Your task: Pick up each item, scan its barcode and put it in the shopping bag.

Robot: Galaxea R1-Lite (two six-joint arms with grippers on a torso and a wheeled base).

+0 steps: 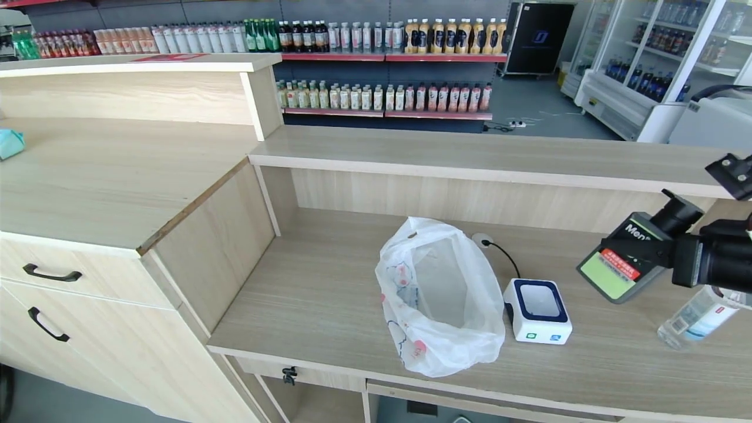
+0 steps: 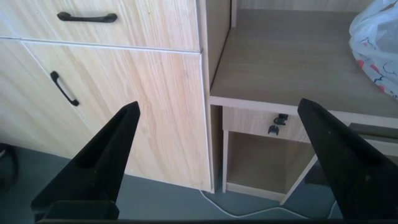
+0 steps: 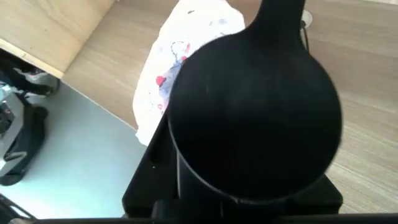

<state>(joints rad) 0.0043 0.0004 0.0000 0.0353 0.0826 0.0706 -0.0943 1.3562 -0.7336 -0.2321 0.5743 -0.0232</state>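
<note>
A dark pump bottle with a green and red label [image 1: 617, 261] hangs in the air to the right of the scanner, above the counter, with my right gripper [image 1: 661, 247] shut on it. In the right wrist view the bottle [image 3: 255, 106] is a large black shape that hides the fingers. The white plastic shopping bag [image 1: 440, 294] stands open on the lower counter, and it appears again in the right wrist view [image 3: 180, 50]. The white and blue scanner [image 1: 537, 308] sits just right of the bag. My left gripper [image 2: 217, 162] is open and holds nothing, raised above counter height in front of the cabinet.
A clear bottle [image 1: 699, 317] lies on the counter under my right arm. The scanner's black cable [image 1: 505, 255] runs toward the back wall of the counter [image 1: 446, 200]. Drawers with black handles [image 2: 87, 17] face my left gripper. Shelves of drinks stand behind.
</note>
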